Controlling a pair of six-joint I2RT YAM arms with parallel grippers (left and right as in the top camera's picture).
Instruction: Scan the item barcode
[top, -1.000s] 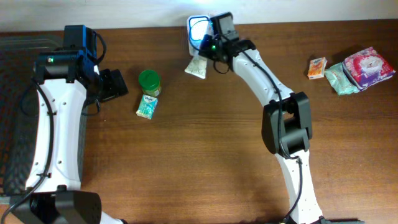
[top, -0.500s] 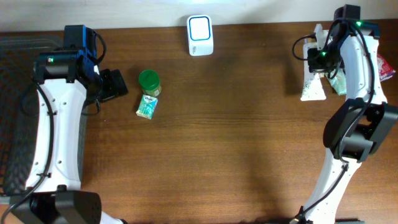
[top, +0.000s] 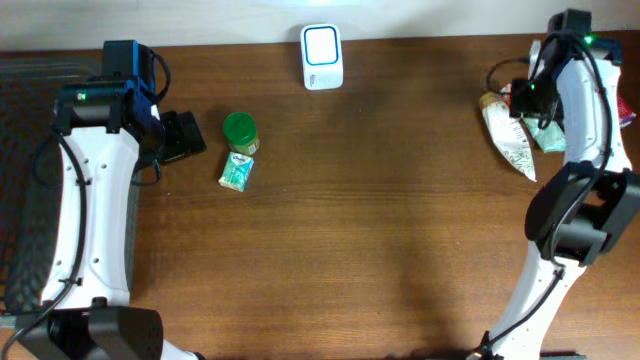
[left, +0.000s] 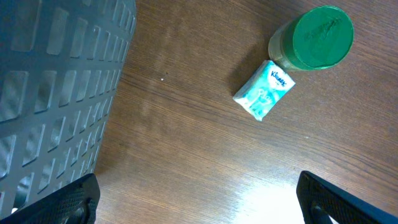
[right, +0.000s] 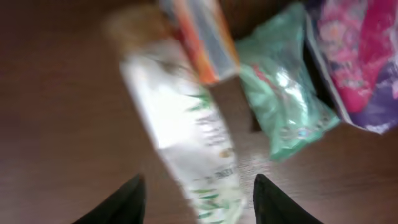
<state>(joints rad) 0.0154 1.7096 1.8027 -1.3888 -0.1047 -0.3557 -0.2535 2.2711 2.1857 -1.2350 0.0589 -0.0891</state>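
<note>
The white tube with green print (top: 511, 138) lies flat on the brown wooden table (top: 380, 230) at the far right, just beside an orange packet (right: 208, 43) and a mint-green pouch (right: 283, 106). The right pincer (right: 199, 202) hangs over it, its 2 fingers parted and gripping nothing. The left pincer (left: 199, 202) gapes wide and empty near a green-lidded jar (left: 314, 38).

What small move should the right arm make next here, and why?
Probably lift the right end effector straight up. Its fingers stand apart and the white tube lies on the table beside the green packet, apparently released, so rising clears it without dragging.
</note>
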